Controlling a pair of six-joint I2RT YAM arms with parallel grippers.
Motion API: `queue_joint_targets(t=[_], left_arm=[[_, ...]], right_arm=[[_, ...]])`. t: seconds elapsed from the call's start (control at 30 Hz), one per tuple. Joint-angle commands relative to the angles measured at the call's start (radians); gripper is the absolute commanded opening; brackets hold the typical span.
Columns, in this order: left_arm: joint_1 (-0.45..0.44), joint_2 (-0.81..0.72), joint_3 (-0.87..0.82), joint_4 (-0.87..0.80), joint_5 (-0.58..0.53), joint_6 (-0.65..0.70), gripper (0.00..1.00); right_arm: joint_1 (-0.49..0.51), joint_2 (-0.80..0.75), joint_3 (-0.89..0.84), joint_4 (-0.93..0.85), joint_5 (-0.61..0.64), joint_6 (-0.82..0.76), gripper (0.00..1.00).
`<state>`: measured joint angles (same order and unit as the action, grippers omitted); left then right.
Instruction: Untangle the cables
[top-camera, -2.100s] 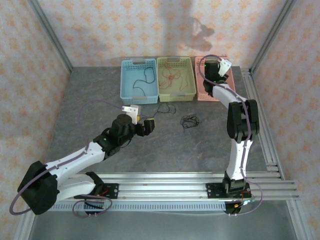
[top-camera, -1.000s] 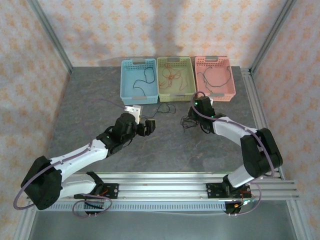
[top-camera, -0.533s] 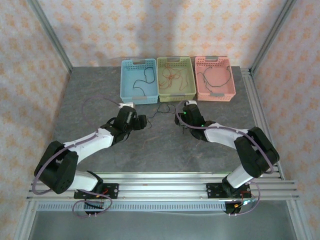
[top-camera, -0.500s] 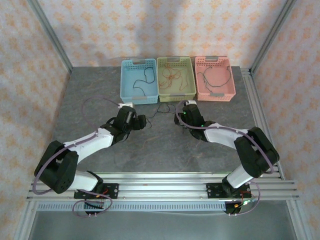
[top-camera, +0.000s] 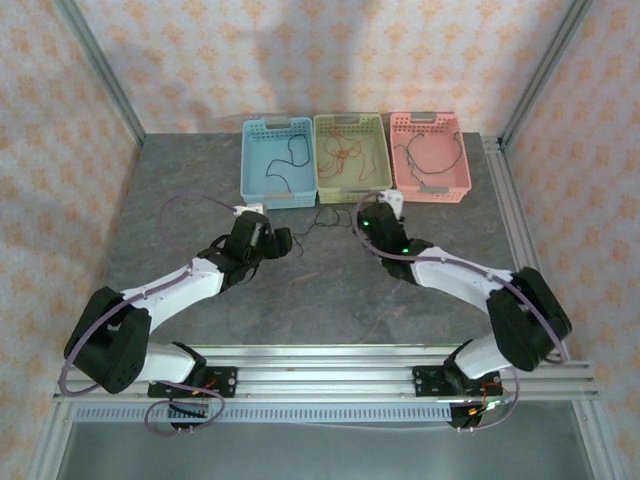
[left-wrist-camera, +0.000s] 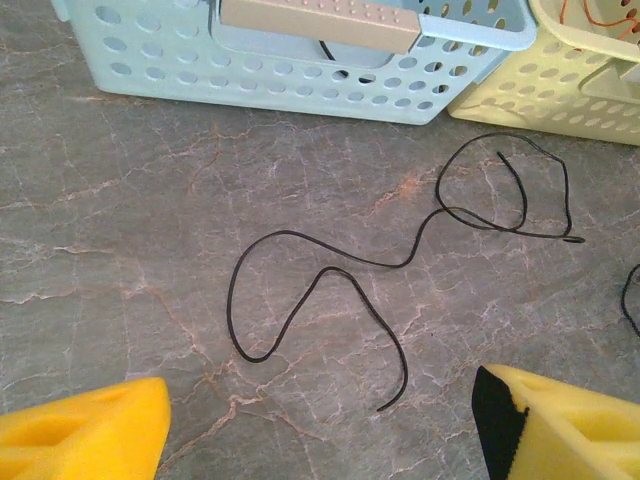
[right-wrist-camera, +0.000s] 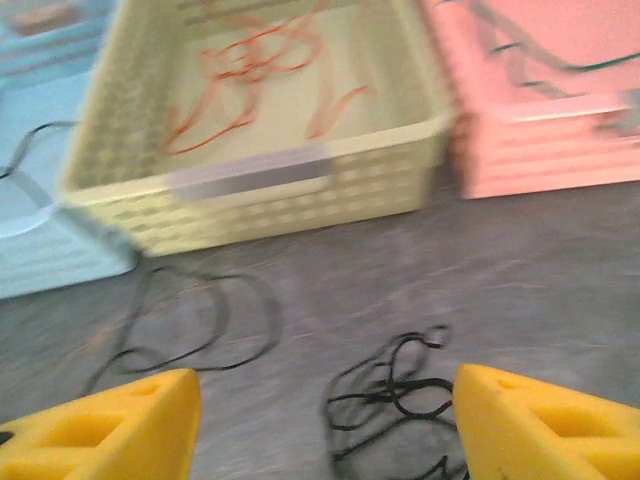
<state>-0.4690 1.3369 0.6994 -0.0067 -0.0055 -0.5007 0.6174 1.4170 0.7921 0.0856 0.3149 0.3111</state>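
The left gripper stands open, its two yellow pads wide apart at the bottom corners of its wrist view, cut off by the edge, with nothing between them. Just ahead of it a single black cable lies loose on the grey table, in a wavy line that ends in a loop near the yellow basket and touches no basket. Beyond it stands the wall of the blue basket. The right gripper is open too and empty, its pads also cropped. Its wrist view is blurred, yet a small black tangle can be made out on the table, between the pads and a little ahead. In the top view the right arm lies over that place. The right wrist view also shows the red-orange cables inside the yellow basket and a dark wire in the pink basket; its colour I cannot tell. From above, a black wire is seen in the blue basket.
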Motion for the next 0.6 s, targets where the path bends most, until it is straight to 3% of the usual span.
queue_joint_targets(t=[0.0,0.1,0.27,0.4,0.57], left_arm=[[0.003,-0.035,-0.005,-0.012,-0.010,-0.015,0.80],[0.003,-0.044,-0.011,-0.006,-0.011,-0.019,0.80],[0.004,-0.073,-0.028,0.006,-0.026,-0.021,0.80],[0.003,-0.087,-0.032,0.002,-0.040,-0.014,0.80],[0.004,-0.082,-0.030,0.001,-0.040,-0.013,0.80]], right_arm=[[-0.050,-0.144,-0.062,-0.043,0.107,0.000,0.65],[-0.034,-0.199,-0.060,-0.003,-0.025,0.006,0.60],[0.000,-0.012,0.103,-0.113,-0.231,0.196,0.58],[0.061,0.117,0.139,-0.049,-0.184,0.315,0.57],[0.066,0.267,0.208,-0.031,-0.182,0.459,0.56]])
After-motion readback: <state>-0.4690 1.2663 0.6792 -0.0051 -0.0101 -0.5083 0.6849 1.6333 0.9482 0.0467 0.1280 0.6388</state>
